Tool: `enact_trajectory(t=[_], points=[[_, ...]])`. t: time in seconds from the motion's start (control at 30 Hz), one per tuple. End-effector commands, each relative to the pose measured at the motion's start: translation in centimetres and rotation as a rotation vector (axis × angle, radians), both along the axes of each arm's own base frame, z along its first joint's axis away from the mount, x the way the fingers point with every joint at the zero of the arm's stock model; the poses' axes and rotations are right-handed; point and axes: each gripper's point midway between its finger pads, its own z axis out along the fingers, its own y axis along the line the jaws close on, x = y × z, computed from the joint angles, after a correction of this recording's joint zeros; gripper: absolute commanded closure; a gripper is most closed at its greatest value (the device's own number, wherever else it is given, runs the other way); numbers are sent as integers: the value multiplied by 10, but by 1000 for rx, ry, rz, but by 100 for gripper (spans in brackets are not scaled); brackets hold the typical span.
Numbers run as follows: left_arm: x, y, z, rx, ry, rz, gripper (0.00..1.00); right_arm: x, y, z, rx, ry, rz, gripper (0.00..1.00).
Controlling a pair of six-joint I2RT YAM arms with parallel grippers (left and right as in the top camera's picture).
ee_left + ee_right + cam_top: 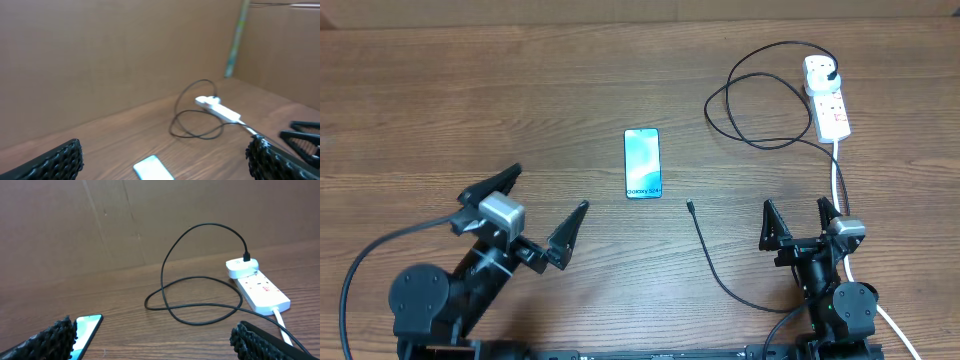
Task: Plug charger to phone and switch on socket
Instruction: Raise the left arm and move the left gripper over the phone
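The phone (642, 163) lies flat mid-table, its light blue screen up. The charger's connector tip (690, 206) rests loose to the phone's lower right. Its black cable (715, 268) runs toward my right arm, and its far end loops at the back (757, 140) to a plug in the white socket (827, 100) at the back right. My left gripper (535, 207) stands open and empty, front-left of the phone. My right gripper (798, 218) is open and empty, right of the tip. The wrist views show the phone (152, 168) (87, 330), the socket (220, 108) (260, 290) and the cable loop (200, 315).
The socket's thick white cord (837, 170) runs down the right side past my right arm to the table's front edge. Brown cardboard walls (150, 220) stand behind the table. A thick black cable (360, 265) curves beside my left arm's base.
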Motion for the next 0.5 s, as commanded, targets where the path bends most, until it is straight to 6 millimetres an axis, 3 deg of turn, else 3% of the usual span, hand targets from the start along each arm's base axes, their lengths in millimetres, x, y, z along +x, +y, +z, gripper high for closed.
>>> enact_trajectory(t=[0.0, 0.13, 0.23, 0.37, 0.47], points=[[-1, -13, 18, -31, 7, -93, 0, 0, 2, -1, -1, -8, 11, 0], [28, 0, 31, -41, 71, 5, 0, 0, 2, -1, -1, -8, 11, 0], [50, 11, 37, -57, 219, 96, 0, 0, 2, -1, -1, -8, 11, 0], [75, 38, 17, -42, 572, 292, 0, 0, 2, -1, -1, -7, 11, 0], [80, 24, 7, -41, 743, 217, 0, 0, 2, -1, -1, -7, 11, 0]])
